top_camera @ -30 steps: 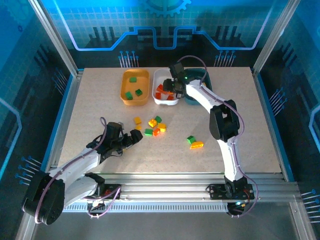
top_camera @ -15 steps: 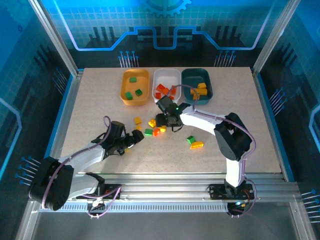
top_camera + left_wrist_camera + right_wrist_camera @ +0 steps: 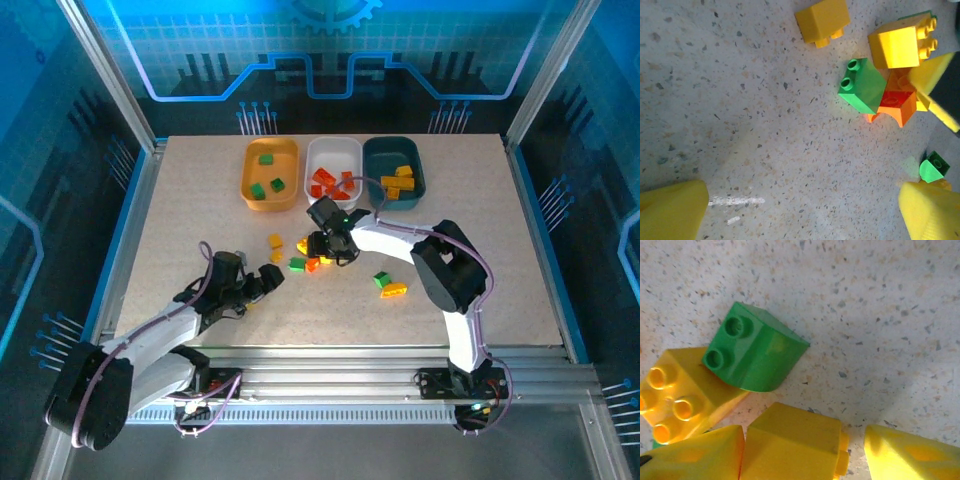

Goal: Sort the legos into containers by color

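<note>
The left gripper [image 3: 265, 280] sits low over the table [image 3: 180, 220] at the front left. Its jaws are spread wide with nothing between them. In the left wrist view its yellow fingertips [image 3: 671, 210] stand at the lower corners over bare surface.

Right of centre, a loose green brick [image 3: 381, 279] and a loose yellow brick [image 3: 394, 291] lie touching, apart from the other legos. The main cluster [image 3: 305, 255] lies at mid-table, just beyond the left gripper. Two separate yellow pieces lie at its left, then green, red-orange and yellow pieces are pressed together.

The right gripper [image 3: 322, 250] is down on the cluster. In the right wrist view its fingers [image 3: 695, 452] stand astride a plain yellow brick [image 3: 792, 442]. One finger lies against it and a narrow gap shows at the other, so the jaws are apart and not clamped. Just beyond, a green sloped brick [image 3: 755, 357] touches a studded yellow brick [image 3: 675, 395].

The containers stand side by side along the far edge.
- The orange-yellow tray [image 3: 284, 150] holds three green bricks [image 3: 266, 158].
- The white tray [image 3: 335, 155] holds red-orange bricks [image 3: 325, 180].
- The dark teal tray [image 3: 382, 160] holds yellow bricks [image 3: 400, 180].
</note>
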Robot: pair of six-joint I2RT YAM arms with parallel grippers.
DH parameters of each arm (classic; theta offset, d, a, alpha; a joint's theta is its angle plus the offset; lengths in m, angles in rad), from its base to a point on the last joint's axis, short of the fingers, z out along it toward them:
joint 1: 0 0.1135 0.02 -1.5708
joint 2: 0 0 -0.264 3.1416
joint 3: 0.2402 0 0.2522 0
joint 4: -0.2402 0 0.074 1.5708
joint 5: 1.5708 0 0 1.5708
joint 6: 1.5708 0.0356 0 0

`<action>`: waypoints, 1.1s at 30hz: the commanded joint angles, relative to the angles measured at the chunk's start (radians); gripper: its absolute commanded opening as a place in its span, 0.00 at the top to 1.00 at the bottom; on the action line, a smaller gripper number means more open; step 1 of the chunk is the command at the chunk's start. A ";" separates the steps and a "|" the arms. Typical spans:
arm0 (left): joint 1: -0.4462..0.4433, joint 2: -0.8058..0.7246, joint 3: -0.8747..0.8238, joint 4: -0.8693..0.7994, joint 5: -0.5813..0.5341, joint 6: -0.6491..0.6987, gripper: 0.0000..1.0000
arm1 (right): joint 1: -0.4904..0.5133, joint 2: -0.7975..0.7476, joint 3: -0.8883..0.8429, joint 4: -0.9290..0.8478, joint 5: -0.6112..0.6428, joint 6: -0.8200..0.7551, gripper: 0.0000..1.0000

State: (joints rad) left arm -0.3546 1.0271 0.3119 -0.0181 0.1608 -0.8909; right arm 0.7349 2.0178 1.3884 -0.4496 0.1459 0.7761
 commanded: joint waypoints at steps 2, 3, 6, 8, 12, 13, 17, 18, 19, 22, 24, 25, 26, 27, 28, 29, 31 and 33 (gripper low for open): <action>-0.004 -0.009 -0.007 -0.005 -0.020 0.016 0.01 | 0.012 0.024 -0.026 0.005 -0.048 0.043 0.32; -0.004 0.001 -0.005 0.000 -0.016 0.015 0.01 | 0.015 0.022 -0.028 0.009 -0.050 0.046 0.32; -0.004 0.032 -0.003 0.025 0.002 0.009 0.01 | 0.022 0.025 -0.029 0.004 -0.024 0.044 0.37; -0.004 0.051 -0.004 0.037 0.012 0.009 0.01 | 0.022 0.020 -0.042 0.006 -0.001 0.041 0.51; -0.004 0.058 -0.015 0.041 0.017 0.012 0.01 | 0.022 -0.031 -0.083 0.019 0.047 0.024 0.62; -0.004 0.056 -0.019 0.045 0.016 0.015 0.01 | 0.023 -0.044 -0.086 0.015 0.057 0.018 0.63; -0.004 0.072 -0.030 0.091 0.020 0.021 0.01 | 0.015 -0.107 -0.089 -0.023 0.101 -0.014 0.63; -0.004 0.087 -0.028 0.110 0.028 0.021 0.01 | 0.009 -0.124 -0.094 -0.030 0.110 -0.022 0.63; -0.004 0.105 -0.024 0.129 0.036 0.021 0.01 | 0.004 -0.140 -0.100 -0.035 0.116 -0.028 0.63; -0.008 0.196 0.004 0.196 0.079 0.013 0.01 | -0.027 -0.198 -0.132 -0.048 0.134 -0.050 0.63; -0.027 0.274 0.034 0.241 0.108 0.005 0.01 | -0.065 -0.236 -0.152 -0.058 0.141 -0.069 0.63; -0.043 0.309 0.044 0.263 0.118 -0.002 0.01 | -0.088 -0.254 -0.158 -0.061 0.142 -0.080 0.63; -0.065 0.348 0.060 0.287 0.127 -0.009 0.01 | -0.116 -0.272 -0.162 -0.064 0.144 -0.093 0.63; -0.091 0.385 0.077 0.303 0.136 -0.010 0.01 | -0.149 -0.288 -0.163 -0.064 0.143 -0.109 0.63; -0.112 0.416 0.092 0.310 0.141 -0.009 0.01 | -0.181 -0.296 -0.160 -0.062 0.139 -0.123 0.63; -0.132 0.449 0.112 0.311 0.150 -0.008 0.01 | -0.221 -0.301 -0.150 -0.066 0.129 -0.139 0.63; -0.156 0.501 0.140 0.315 0.177 -0.009 0.01 | -0.295 -0.297 -0.111 -0.078 0.101 -0.163 0.63; -0.164 0.522 0.146 0.325 0.197 -0.019 0.01 | -0.362 -0.280 -0.059 -0.083 0.071 -0.193 0.63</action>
State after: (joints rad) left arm -0.4301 1.3380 0.5217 -0.1837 0.0776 -0.9146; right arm 0.4362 1.7393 1.2667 -0.4969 0.2501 0.6479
